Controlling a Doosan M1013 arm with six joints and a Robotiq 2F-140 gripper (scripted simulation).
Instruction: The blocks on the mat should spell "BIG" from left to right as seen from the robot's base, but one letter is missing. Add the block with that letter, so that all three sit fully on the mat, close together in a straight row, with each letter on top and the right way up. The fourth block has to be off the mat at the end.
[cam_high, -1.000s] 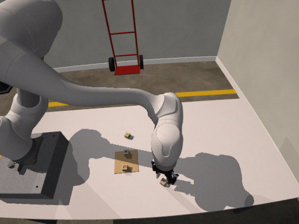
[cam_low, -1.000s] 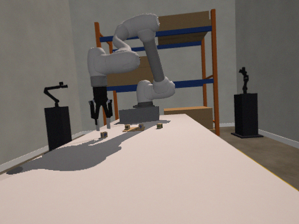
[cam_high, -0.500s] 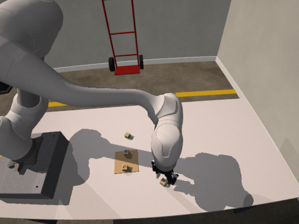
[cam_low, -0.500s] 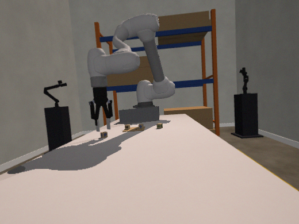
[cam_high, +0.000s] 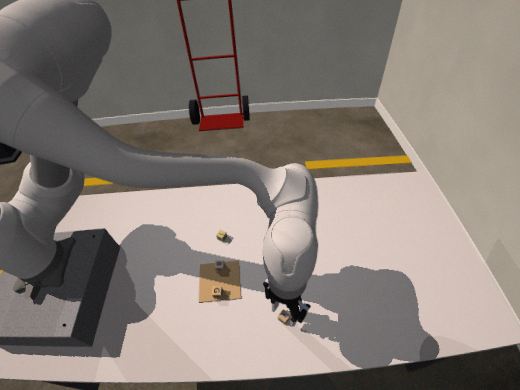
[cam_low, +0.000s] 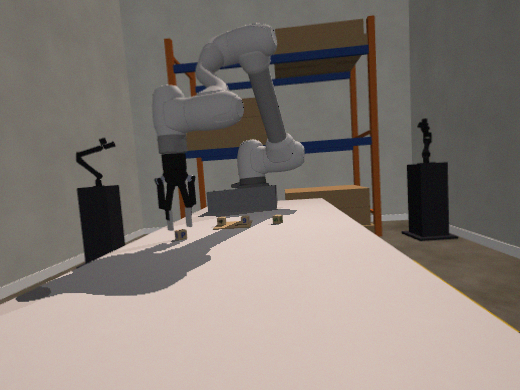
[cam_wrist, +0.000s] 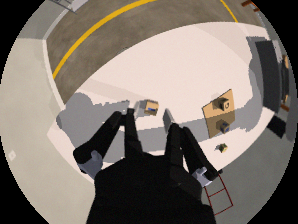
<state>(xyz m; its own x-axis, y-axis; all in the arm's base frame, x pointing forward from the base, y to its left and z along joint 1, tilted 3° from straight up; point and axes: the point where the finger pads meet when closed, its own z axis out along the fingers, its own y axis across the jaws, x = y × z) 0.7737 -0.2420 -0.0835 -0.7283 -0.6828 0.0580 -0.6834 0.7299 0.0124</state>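
Observation:
A tan mat (cam_high: 220, 282) lies on the white table with two blocks on it: one with a blue letter (cam_high: 220, 265) at the far end and one marked G (cam_high: 217, 291) at the near end, with a gap between them. A third block (cam_high: 222, 234) lies off the mat, beyond it. A fourth block (cam_high: 284, 316) with a blue letter lies on the table to the right of the mat. My gripper (cam_high: 292, 312) hangs just above this block, fingers partly open and empty. In the wrist view the block (cam_wrist: 148, 107) shows between the fingertips. In the exterior view the fingertips (cam_low: 179, 222) stand slightly above the block (cam_low: 180, 234).
The arm's grey base block (cam_high: 75, 285) stands at the table's left. The table's front edge (cam_high: 350, 370) runs close to the gripper. A red hand truck (cam_high: 216, 65) stands on the floor by the far wall.

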